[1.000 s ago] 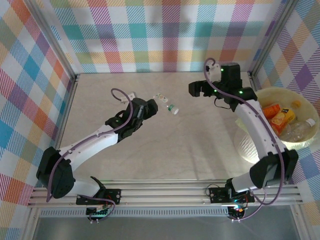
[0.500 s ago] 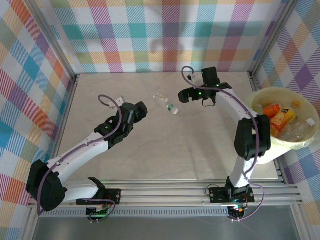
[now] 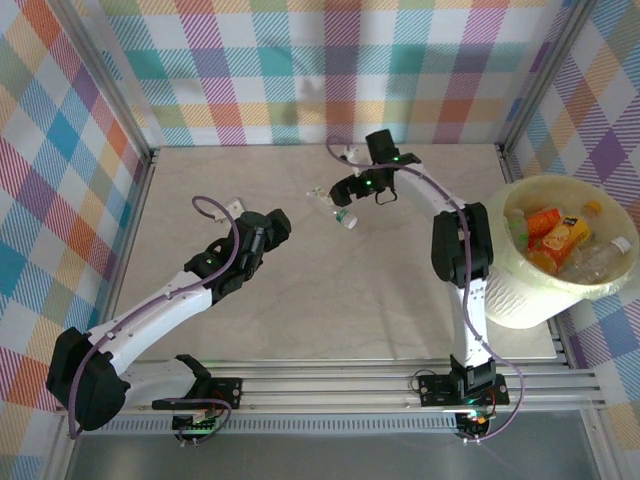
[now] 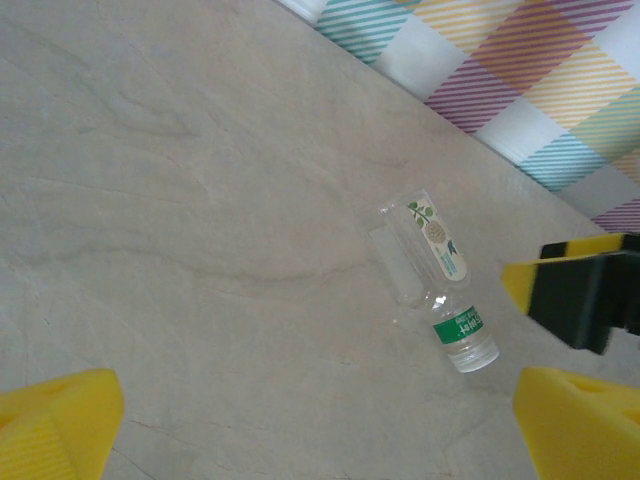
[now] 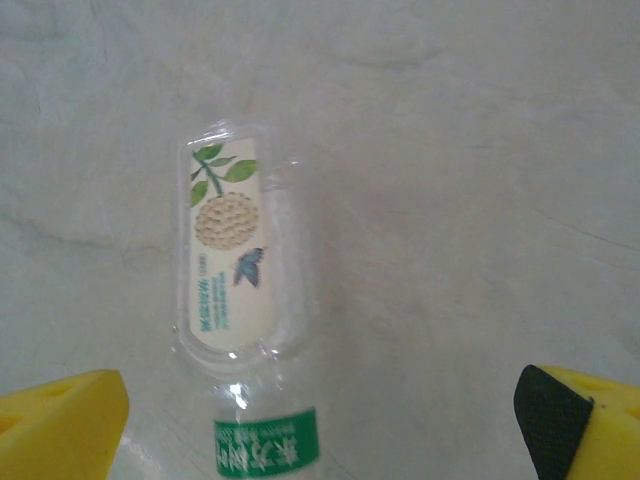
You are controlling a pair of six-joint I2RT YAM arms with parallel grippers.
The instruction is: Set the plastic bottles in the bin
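Observation:
One clear plastic bottle (image 3: 337,207) with a green neck band and a pale flower label lies on its side on the table. My right gripper (image 3: 347,193) hovers just above it, open. In the right wrist view the bottle (image 5: 235,300) lies between the yellow fingertips (image 5: 60,420), left of centre, untouched. My left gripper (image 3: 277,224) is open, a short way left of the bottle, which shows ahead of it (image 4: 437,283). The bin (image 3: 515,295) stands at the far right and holds several bottles, among them orange-labelled ones (image 3: 563,235) and a clear one (image 3: 600,258).
Checked walls with aluminium posts close in the table on the left, back and right. The right arm's upper link (image 3: 458,250) stands upright between the bottle and the bin. In the left wrist view the right gripper's yellow-and-black finger (image 4: 575,300) shows beside the bottle.
My right arm has swung left from beside the bin to over the lying bottle. My left gripper has drawn back from the bottle, down and to the left. Both stay open.

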